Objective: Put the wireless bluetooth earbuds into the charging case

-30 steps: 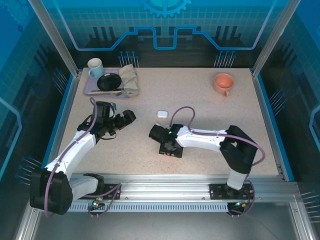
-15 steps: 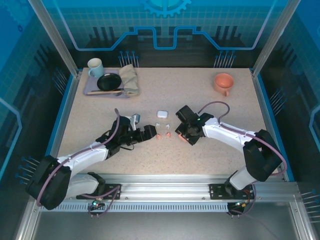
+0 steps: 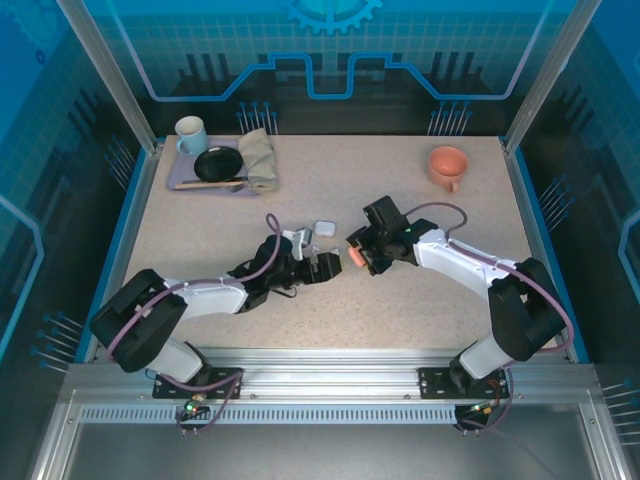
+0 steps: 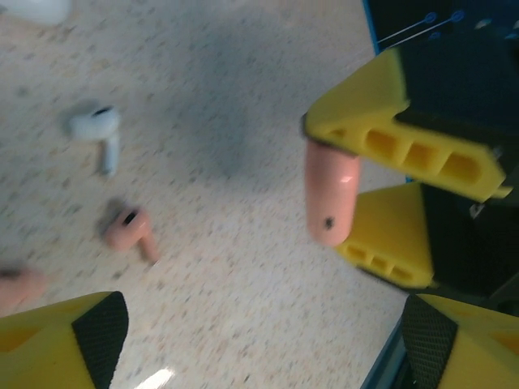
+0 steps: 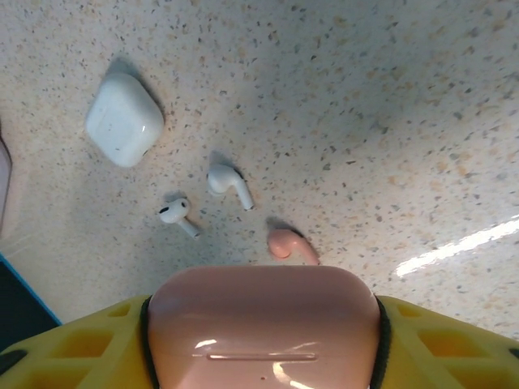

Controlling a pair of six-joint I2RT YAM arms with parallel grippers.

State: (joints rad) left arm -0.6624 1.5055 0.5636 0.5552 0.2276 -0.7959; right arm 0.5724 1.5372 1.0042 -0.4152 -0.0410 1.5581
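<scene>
My right gripper [image 3: 357, 255] is shut on a closed coral-pink charging case [image 5: 263, 320], held just above the table's middle. In the right wrist view, two white earbuds [image 5: 229, 184] [image 5: 177, 214] and one pink earbud [image 5: 290, 245] lie loose on the table beyond the case. A closed white case [image 5: 124, 120] sits farther off. My left gripper [image 3: 325, 268] stands open just left of the held case with nothing between its fingers. Its wrist view shows a white earbud [image 4: 97, 130], a pink earbud [image 4: 130, 231], and the pink case [image 4: 332, 194] between the right gripper's yellow fingers [image 4: 389, 138].
A tray [image 3: 180, 182] with a mug, a black plate and a folded cloth stands at the back left. An orange mug [image 3: 447, 165] sits at the back right. The white case [image 3: 323, 229] lies just behind both grippers.
The left arm has stretched right toward the table's middle. The right gripper has swung up and back from the near side with the pink case. The two grippers now nearly meet.
</scene>
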